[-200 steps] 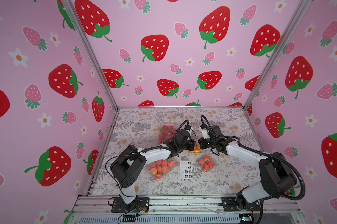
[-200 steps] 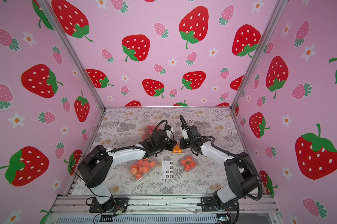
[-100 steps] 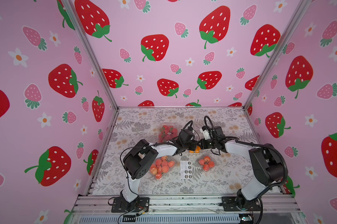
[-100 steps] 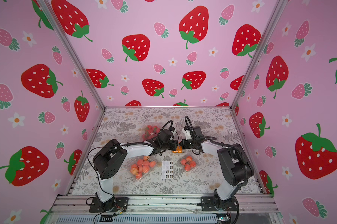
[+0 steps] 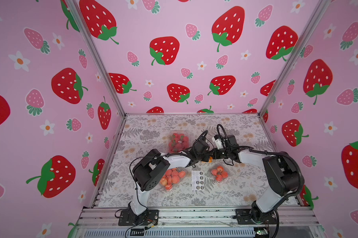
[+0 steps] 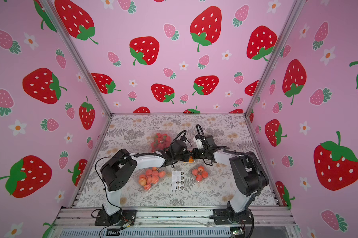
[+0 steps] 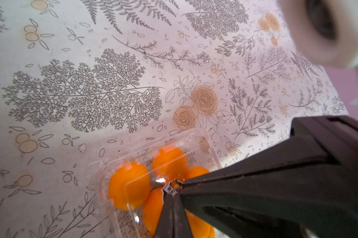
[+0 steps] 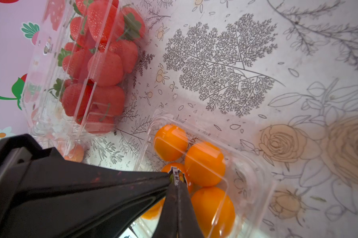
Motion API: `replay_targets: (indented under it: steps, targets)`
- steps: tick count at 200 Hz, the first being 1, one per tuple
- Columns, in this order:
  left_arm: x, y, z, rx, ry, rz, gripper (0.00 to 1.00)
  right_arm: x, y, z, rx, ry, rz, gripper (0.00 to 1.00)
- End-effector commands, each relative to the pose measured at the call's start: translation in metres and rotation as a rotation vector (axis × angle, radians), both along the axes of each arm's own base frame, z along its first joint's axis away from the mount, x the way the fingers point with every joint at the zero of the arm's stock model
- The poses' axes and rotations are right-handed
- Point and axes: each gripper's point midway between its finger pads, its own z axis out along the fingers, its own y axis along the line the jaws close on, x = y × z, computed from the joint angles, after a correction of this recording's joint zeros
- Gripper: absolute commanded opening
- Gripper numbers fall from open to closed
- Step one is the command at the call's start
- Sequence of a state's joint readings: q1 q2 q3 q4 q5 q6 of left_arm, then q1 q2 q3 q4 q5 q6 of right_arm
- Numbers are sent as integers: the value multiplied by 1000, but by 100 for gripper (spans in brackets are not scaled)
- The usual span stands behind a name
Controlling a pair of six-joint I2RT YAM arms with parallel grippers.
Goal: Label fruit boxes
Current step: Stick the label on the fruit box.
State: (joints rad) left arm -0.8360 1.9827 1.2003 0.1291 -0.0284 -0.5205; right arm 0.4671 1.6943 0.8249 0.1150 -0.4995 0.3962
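Note:
Four clear fruit boxes lie on the floral table. The strawberry box (image 5: 178, 142) (image 8: 100, 68) has a small round sticker on its lid. At the front are the large peach box (image 5: 172, 178) and the small peach box (image 5: 219, 174). The orange box (image 7: 132, 185) (image 8: 205, 162) (image 6: 191, 160) sits in the middle, mostly hidden in both top views. My left gripper (image 7: 175, 188) (image 5: 209, 158) and right gripper (image 8: 175, 178) (image 5: 214, 157) meet tip to tip over it. Both are shut, and a small printed sticker (image 7: 171, 189) (image 8: 176, 175) is pinched at the tips, just above the lid.
A white sticker sheet (image 5: 197, 180) (image 6: 177, 180) with several dark round stickers lies between the two peach boxes. Pink strawberry-print walls close in the left, back and right sides. A metal rail (image 5: 194, 214) carrying both arm bases runs along the front edge.
Both arms have folded, their elbows rising and swinging toward the middle, while the tips stayed over the orange box. The left jaws have closed the last bit.

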Motion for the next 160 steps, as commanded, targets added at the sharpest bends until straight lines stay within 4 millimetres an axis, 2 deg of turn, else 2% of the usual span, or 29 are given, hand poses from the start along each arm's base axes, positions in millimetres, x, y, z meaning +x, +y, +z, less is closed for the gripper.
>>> replay_targets:
  steps: [1, 19, 57, 81, 106, 144, 147, 151, 160]
  targets:
    - [-15, 18, -16, 77, 48, 11, 0, -9, -4, -21, -28, 57, -5, 0]
    - [-11, 20, -11, 93, 29, 18, 0, -4, -14, -26, -97, 37, -50, 0]
    - [0, 28, 12, 108, -25, 39, 0, 4, -30, -18, -178, -18, -116, 0]
    - [-1, 26, 27, 83, -51, 25, 0, 5, -32, -8, -203, -59, -130, 0]
    - [-3, 25, 45, 47, -80, 12, 0, 2, -25, 8, -218, -107, -110, 0]
    - [-16, 39, 74, 8, -147, 18, 0, -9, -29, 36, -268, -208, -130, 0]
    - [-18, 41, 77, 3, -155, 19, 0, -10, -29, 39, -273, -222, -131, 3]
    - [-21, 44, 81, -4, -166, 21, 0, -12, -29, 42, -286, -239, -130, 12]
    - [-28, 49, 89, -23, -189, 19, 0, -20, -29, 49, -315, -273, -131, 49]
